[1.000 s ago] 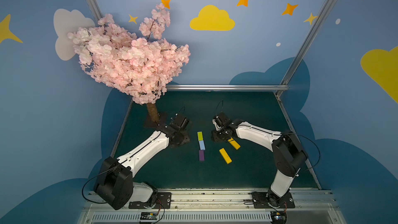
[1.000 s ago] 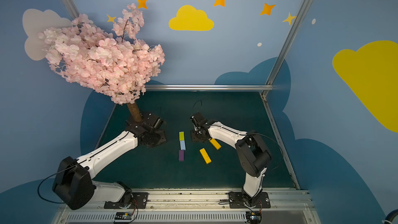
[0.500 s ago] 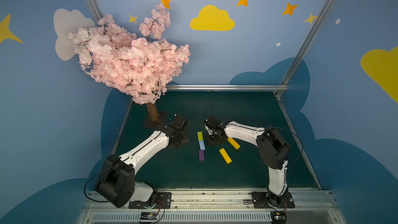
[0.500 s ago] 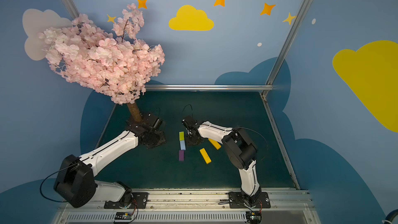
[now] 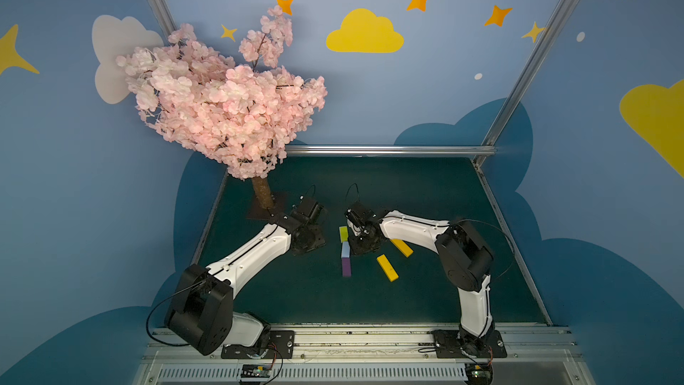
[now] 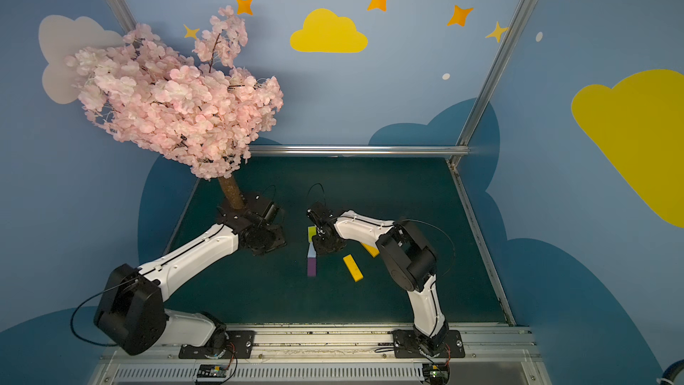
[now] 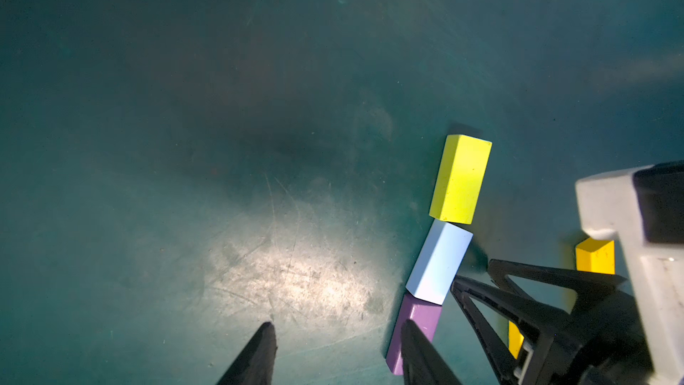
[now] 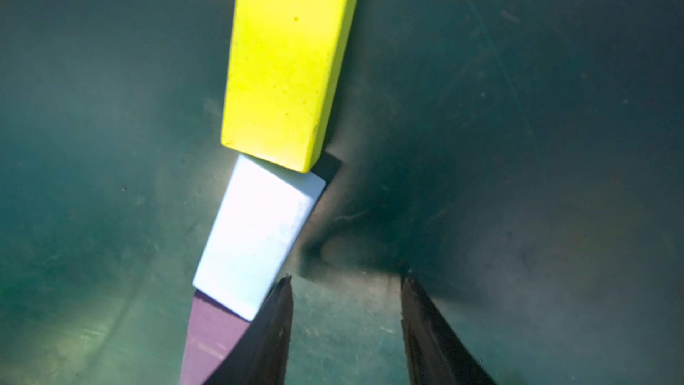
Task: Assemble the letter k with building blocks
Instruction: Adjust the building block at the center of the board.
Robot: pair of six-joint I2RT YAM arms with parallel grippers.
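Three short building blocks lie end to end on the green mat: lime (image 5: 343, 233) (image 8: 288, 61), light blue (image 5: 345, 250) (image 8: 255, 238) and purple (image 5: 346, 266) (image 8: 211, 338). The light blue one sits skewed against the other two. Two orange-yellow blocks lie apart to the right, one free (image 5: 387, 267), one partly under the right arm (image 5: 401, 247). My right gripper (image 8: 346, 279) (image 5: 361, 246) is open and empty, one fingertip (image 8: 285, 285) against the light blue block's side. My left gripper (image 7: 337, 327) (image 5: 309, 244) stands open over bare mat left of the stem, with nothing between its fingers.
A pink blossom tree (image 5: 222, 105) with its trunk (image 5: 262, 194) stands at the back left, just behind the left arm. Metal rails (image 5: 388, 149) and blue walls border the green mat (image 5: 425, 194).
The right arm has swung left, away from the orange-yellow block, and its gripper now sits against the stem's light blue block. The left arm has barely moved.
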